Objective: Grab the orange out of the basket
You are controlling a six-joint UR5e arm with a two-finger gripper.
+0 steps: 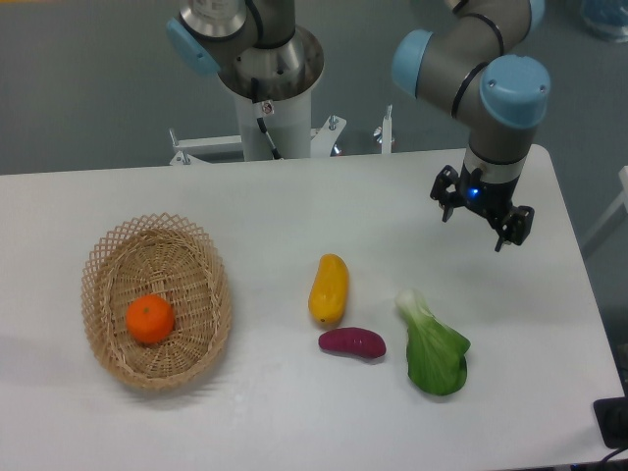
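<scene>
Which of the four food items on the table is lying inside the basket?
The orange, round and bright orange. It alone lies inside the wicker basket; the yellow fruit, the purple sweet potato and the green leafy vegetable lie on the bare table.

Pretty plain setup here - a white table [294, 211] fills most of the shot, evenly lit with only soft shadows. Behind it the grey floor [88, 78] runs to the top edge - with a bit of something blue [606, 18] in the top right corner.
</scene>
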